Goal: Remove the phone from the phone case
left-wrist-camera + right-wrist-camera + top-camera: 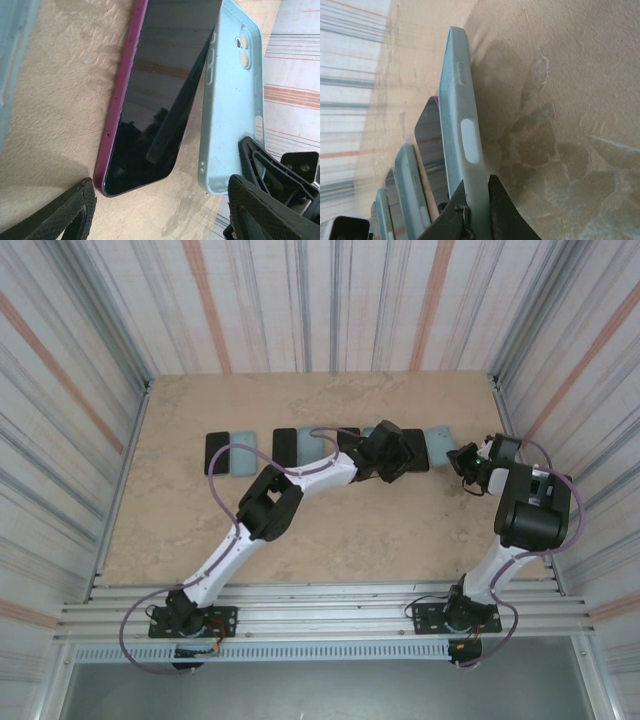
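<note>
Table: a pale stone-patterned table [400, 530] inside striped walls, seen from above; both arms are bolted at its near edge
Left arm: the left arm [270, 505] is stretched diagonally to the far middle of the table, so its wrist is placed over the task's phone
Right arm: the right arm [530, 505] is folded upright at the right side and bent in towards the right end of the row
Row: spare phones and cases [243, 450] are laid side by side along the far part of the table, close beside the work at the right end
Phone: the phone [155, 100], with a dark screen and a purple edge, is lying flat and bare on the table just beside the case; it is judged to be out of the case already
Phone case: the light blue phone case [457, 100] is seen empty, its camera holes showing, and is held nearly flat, apparently lifted clear of the phone
Left gripper: the left gripper [160, 200] is held low over the phone's near end with its fingers spread wide and nothing between them, seemingly let go
Right gripper: the right gripper [477, 185] is pinched tight on the case's side wall, with the case held nearly flat
</note>
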Action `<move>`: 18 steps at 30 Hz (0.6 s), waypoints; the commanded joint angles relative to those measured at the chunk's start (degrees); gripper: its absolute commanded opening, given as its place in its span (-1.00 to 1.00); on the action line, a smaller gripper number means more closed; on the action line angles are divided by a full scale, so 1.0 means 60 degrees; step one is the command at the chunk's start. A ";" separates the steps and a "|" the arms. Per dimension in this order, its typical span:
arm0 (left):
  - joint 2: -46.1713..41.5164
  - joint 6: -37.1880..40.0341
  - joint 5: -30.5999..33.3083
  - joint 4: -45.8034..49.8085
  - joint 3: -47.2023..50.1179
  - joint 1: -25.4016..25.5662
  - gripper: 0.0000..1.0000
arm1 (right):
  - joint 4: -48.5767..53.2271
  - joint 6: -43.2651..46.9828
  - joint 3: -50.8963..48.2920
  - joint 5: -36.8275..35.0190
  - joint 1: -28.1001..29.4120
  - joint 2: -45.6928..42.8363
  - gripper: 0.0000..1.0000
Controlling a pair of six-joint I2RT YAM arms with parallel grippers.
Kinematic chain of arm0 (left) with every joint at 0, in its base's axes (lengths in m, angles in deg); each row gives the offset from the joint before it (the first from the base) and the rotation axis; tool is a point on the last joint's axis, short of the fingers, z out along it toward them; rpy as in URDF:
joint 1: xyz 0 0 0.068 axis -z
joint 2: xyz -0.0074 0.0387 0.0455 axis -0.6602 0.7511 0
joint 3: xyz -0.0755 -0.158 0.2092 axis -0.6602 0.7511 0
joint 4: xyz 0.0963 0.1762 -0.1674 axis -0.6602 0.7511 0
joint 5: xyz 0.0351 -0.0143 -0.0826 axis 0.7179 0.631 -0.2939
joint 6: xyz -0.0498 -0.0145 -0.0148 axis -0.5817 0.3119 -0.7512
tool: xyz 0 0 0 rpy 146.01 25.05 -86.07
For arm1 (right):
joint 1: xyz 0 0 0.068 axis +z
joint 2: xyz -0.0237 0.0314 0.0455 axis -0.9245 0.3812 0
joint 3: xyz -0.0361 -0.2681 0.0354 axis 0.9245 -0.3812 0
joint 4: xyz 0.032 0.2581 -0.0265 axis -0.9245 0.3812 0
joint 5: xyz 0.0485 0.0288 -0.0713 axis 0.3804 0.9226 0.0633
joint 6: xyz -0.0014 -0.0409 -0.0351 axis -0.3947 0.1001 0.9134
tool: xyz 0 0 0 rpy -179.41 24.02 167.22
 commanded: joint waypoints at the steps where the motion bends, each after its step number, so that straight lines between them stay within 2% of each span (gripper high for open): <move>1: -0.0911 0.0322 0.0010 0.0108 0.0258 -0.0104 0.46 | 0.0238 0.0358 0.0306 0.0053 0.0069 0.0206 -1.00; 6: -0.1224 0.0463 -0.0057 -0.0067 0.0467 -0.0148 0.46 | 0.0515 0.0552 0.0556 0.0063 0.0054 0.0444 -0.83; 15: -0.1912 0.1064 -0.0341 -0.0103 0.0545 -0.0294 0.47 | 0.0999 0.0837 0.0782 -0.0108 0.0055 0.0358 -0.41; 18: -0.2166 0.1252 -0.0410 -0.0164 0.0709 -0.0360 0.48 | 0.1224 0.1008 0.0787 -0.0224 0.0050 0.0208 -0.39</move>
